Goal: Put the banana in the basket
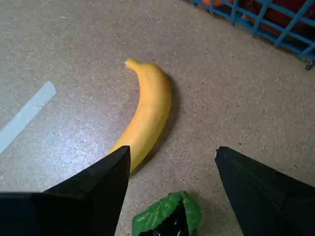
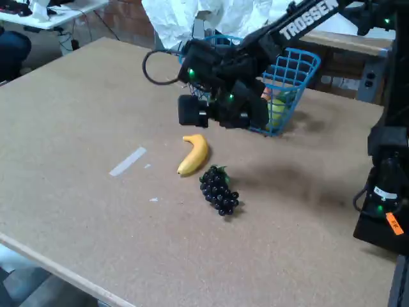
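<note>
Hovering above the table (image 2: pixel 77 115), my gripper (image 1: pixel 172 162) hangs with its jaws spread wide and nothing between them. Wrist view: two black fingers (image 1: pixel 98 191) frame the bottom of the picture, left one overlapping the lower tip of the banana (image 1: pixel 147 110), right one over bare board. The banana lies flat on the speckled brown surface, curved, stem end pointing up toward the top of the picture, its shadow along the right side. It sits left of the midline between my fingers, not centred. The left finger does not touch it; from the fixed view I am clearly raised above it. At the bottom edge, between the fingers, a green leaf (image 1: pixel 167 211) and a dark patch of the grape bunch (image 2: pixel 218 188) show. A pale strip of tape (image 1: pixel 27 115) lies on the board to the left, well apart from the banana. Top right corner: the blue wire wall of the basket (image 1: pixel 256 17), with something orange and red behind the grid. Fixed view: banana on the table just beside the grapes, not touching that I can make out; basket (image 2: pixel 300 70) stands farther back on the table, behind my arm (image 2: pixel 287 29), tipped a little, with a green and an orange fruit inside. The banana is outside the basket.
</note>
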Motion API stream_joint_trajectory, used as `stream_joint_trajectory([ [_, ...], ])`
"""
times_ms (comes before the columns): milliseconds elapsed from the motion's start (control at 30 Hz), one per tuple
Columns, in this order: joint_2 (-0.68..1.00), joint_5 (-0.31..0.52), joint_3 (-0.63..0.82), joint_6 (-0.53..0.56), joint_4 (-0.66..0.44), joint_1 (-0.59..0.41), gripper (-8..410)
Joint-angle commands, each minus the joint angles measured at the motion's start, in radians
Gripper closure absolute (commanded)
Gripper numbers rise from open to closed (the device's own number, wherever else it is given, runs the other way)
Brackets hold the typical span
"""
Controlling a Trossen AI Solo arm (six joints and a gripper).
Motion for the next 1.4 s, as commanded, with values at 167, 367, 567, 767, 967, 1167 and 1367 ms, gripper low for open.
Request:
stream_joint_trajectory([
  [167, 0.032, -0.150, 0.000, 0.023, 0.110, -0.083, 141],
  [367, 0.103, -0.158, 0.000, 0.016, 0.146, -0.108, 141],
  [567, 0.207, -0.241, 0.000, 0.016, 0.235, -0.128, 141],
  [767, 0.275, -0.252, 0.000, 0.006, 0.321, -0.133, 141],
  [967, 0.292, -0.251, 0.000, -0.010, 0.381, -0.142, 141],
  [1167, 0.293, -0.251, 0.013, -0.045, 0.402, -0.159, 141],
  [1367, 0.293, -0.247, 0.026, -0.100, 0.431, -0.172, 141],
])
